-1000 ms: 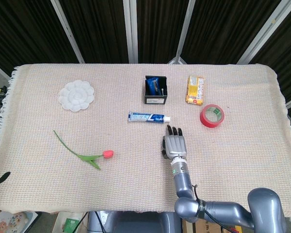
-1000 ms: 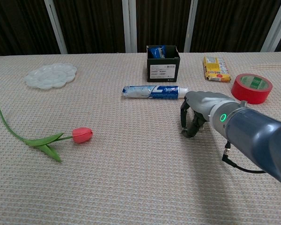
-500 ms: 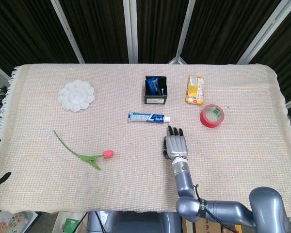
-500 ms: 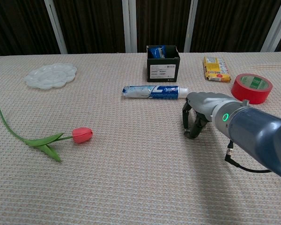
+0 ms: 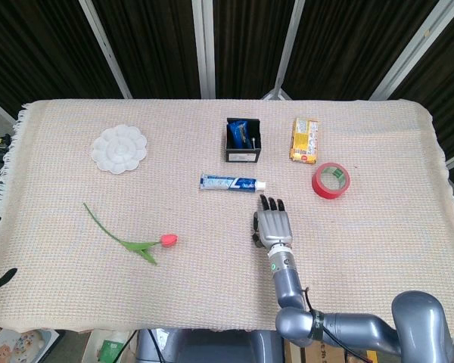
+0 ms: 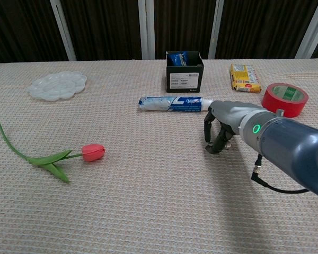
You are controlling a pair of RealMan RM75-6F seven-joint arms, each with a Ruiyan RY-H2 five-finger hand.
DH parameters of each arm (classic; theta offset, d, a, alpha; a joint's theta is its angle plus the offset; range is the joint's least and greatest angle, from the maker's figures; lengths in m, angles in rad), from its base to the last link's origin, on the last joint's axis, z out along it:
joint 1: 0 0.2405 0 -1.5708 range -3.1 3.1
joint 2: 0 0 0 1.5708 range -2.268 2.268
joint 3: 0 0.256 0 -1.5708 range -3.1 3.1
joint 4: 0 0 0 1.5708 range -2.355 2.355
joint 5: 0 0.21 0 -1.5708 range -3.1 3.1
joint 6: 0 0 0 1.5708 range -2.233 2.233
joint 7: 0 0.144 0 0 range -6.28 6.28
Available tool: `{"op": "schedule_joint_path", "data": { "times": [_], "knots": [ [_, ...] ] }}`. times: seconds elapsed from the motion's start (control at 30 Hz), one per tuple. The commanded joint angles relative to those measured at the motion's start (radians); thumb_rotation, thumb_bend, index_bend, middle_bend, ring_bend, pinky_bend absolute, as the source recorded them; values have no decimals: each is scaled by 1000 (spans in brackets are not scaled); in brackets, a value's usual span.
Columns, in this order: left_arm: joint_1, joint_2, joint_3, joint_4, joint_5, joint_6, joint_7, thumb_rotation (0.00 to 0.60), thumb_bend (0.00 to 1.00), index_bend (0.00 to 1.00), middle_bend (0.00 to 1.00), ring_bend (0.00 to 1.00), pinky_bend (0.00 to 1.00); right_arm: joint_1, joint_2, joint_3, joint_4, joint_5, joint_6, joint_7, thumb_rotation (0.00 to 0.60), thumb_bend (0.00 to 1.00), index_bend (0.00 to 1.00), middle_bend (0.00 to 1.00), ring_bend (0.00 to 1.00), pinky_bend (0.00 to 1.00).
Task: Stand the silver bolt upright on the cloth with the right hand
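the right hand (image 6: 221, 132) curls fingertips-down on the cloth (image 6: 148, 201) at the toothpaste's (image 6: 172, 103) five o'clock; whether it clamps the bolt can't be told, so it should lower squarely.

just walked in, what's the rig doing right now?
Only the right hand is at work: it sits palm-down just in front of the toothpaste tube, fingers curled toward the cloth. The job is to stand a silver bolt upright, and a small bit of it shows in the chest view, at the fingertips. Nothing stands upright near the hand. A black box, a red tape roll, a snack packet, a white palette and a tulip lie untouched. The left hand just shows at the far left edge of the head view.
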Motion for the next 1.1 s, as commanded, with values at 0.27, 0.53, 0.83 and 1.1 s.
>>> {"op": "schedule_joint_path", "data": {
  "times": [0.27,0.53,0.83,1.1],
  "knots": [
    [-1,-1,1,-2,-1,-2,7,600,248,161,0,0,0,-4,26,7,-33,-6,3,23,600,361,572,11,50,0],
    [-1,-1,1,-2,-1,-2,7,600,248,161,0,0,0,-2,36,11,-39,-3,9,32,600,361,572,11,50,0],
    [-1,-3,1,-3,-1,-4,12,600,248,161,0,0,0,-3,53,17,-53,2,10,47,600,361,572,11,50,0],
    [-2,-4,1,-4,-1,-4,16,600,248,161,0,0,0,-5,74,18,-74,9,6,55,600,361,572,11,50,0]
  ]
}}
